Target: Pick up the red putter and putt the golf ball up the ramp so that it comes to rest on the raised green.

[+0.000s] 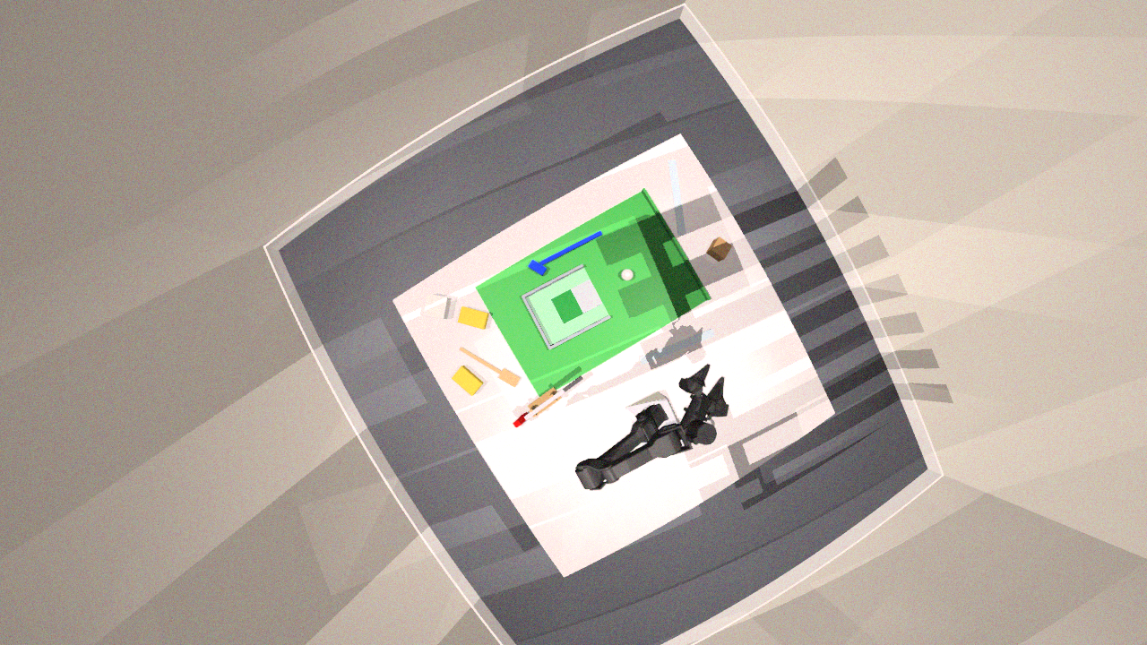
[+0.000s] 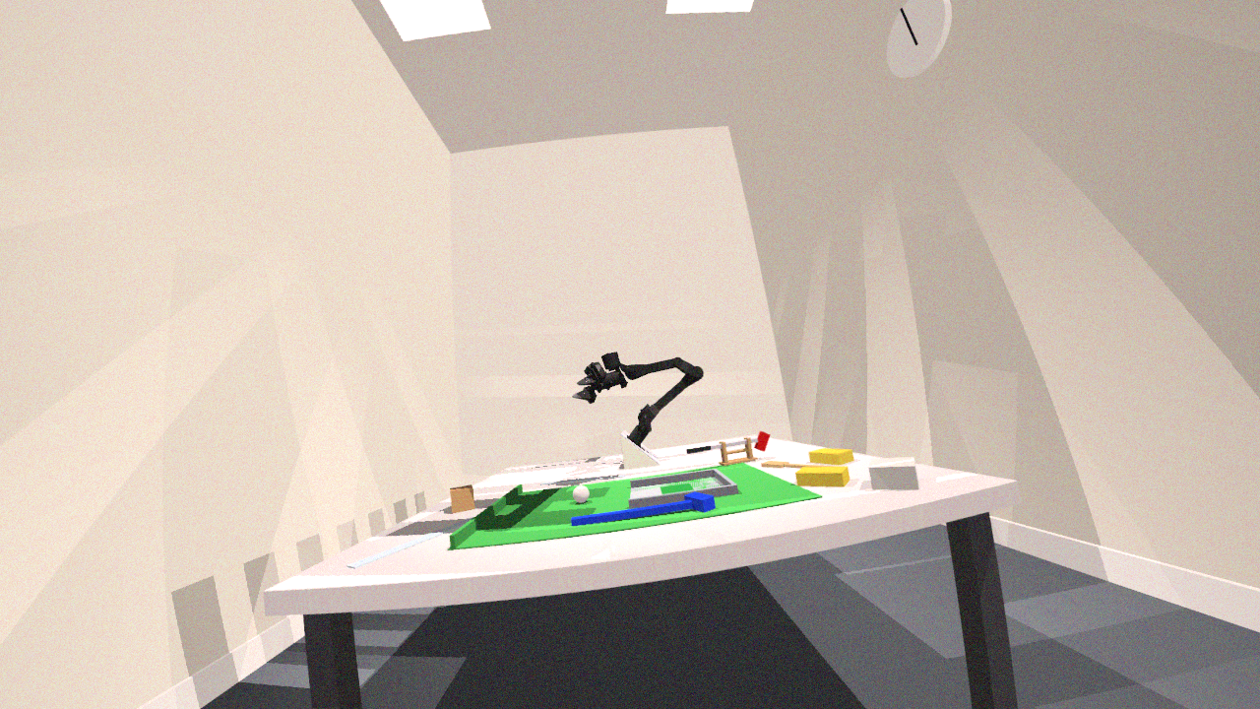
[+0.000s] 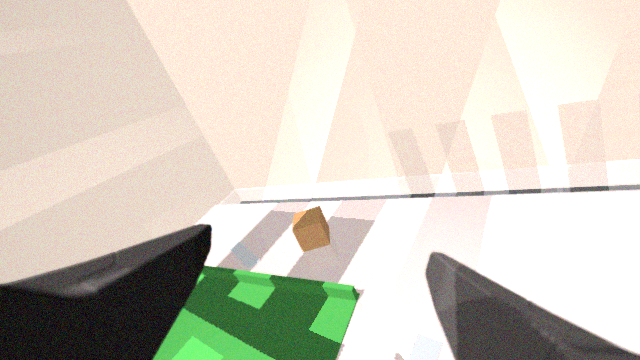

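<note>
The arm stood folded above the white worktop [image 2: 792, 538], its hand [image 2: 586, 388] raised well clear of the surface with the fingers spread wide and nothing between them. In the top view the hand [image 1: 705, 384] hung over bare worktop [image 1: 609, 513] just off the near edge of the green mat [image 1: 513, 329]. The red putter [image 1: 539, 407] lay flat beside that edge of the mat, well apart from the hand, its red head [image 1: 520, 419] pointing away from the arm and its shaft crossing a small wooden rack [image 1: 547, 399]; in the exterior view the red head [image 2: 762, 439] showed just beyond the rack [image 2: 735, 452]. The golf ball [image 1: 626, 273] rested on the mat near its shaded end, and appeared as a white sphere [image 2: 580, 493] in the exterior view. At the middle of the mat sat the grey-framed raised green [image 1: 565, 307]. A blue putter [image 1: 565, 253] lay on the mat along its far side. Two yellow blocks [image 1: 473, 317] [image 1: 467, 379] and a wooden spatula [image 1: 490, 366] lay on the worktop beyond the mat's other end. A brown box [image 3: 311, 229] stood on the worktop past the mat's corner [image 3: 280, 310], framed between the fingers in the wrist view.
</note>
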Available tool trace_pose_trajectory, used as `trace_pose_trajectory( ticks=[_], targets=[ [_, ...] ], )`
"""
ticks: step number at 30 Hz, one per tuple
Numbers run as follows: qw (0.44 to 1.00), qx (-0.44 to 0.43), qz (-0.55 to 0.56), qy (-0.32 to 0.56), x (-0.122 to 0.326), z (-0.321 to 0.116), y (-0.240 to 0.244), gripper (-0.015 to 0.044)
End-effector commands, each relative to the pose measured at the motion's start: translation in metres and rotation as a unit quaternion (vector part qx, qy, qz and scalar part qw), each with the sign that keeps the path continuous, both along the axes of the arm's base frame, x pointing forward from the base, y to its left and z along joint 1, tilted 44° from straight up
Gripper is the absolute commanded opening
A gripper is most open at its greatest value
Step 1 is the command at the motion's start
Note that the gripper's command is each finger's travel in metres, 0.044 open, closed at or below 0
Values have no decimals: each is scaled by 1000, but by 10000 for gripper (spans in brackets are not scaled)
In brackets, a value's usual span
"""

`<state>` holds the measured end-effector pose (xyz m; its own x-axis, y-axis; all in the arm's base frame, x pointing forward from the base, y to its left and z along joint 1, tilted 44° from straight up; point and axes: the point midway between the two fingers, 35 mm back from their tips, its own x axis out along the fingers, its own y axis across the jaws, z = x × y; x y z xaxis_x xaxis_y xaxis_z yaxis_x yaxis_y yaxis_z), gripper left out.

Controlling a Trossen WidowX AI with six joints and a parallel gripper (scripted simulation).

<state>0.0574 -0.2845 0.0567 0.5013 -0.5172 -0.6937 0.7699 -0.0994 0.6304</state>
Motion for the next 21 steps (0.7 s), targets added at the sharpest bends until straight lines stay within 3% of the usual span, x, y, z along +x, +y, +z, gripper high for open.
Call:
trace_pose_trajectory(
  ticks=[1, 5, 9, 13, 21],
  targets=[
    [1000, -1, 9, 2, 3, 0, 1, 426],
    [983, -32, 180, 31, 53, 7, 18, 440],
    [921, -80, 377, 50, 108, 18, 52, 440],
    [824, -134, 548, 48, 152, 31, 95, 440],
    [611, -227, 758, 6, 198, 55, 180, 440]
  ],
)
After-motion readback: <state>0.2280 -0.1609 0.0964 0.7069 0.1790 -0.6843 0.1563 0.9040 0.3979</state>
